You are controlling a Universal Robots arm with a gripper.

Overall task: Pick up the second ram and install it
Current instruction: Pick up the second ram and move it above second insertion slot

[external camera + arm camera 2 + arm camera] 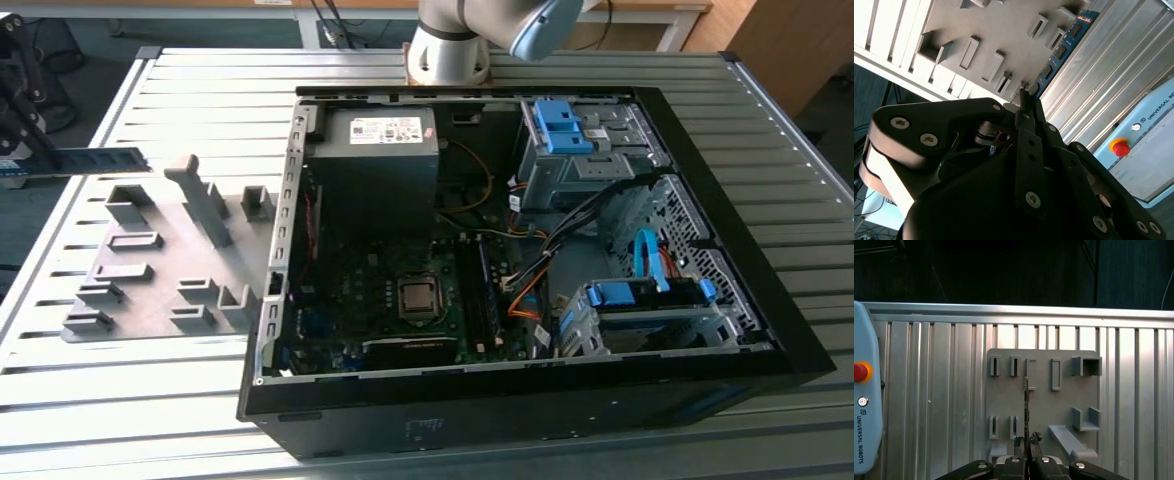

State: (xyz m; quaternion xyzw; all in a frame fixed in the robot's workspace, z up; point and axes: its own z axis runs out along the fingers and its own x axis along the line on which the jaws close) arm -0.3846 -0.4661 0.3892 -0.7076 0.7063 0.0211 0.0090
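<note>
Currently the gripper (1026,441) is clamped shut on the second ram (107,160). This single stick is held level near the one pale grey holder plate (160,270), on the exterior view's left of the one open computer case (747,300).

Dark lettering runs along the pale blue pendant (864,390), below and aside of the gripper (1026,442) clamping the ram (1026,410). Far from it, the white label (383,128) on the power supply (374,175) is too small to read.
</note>
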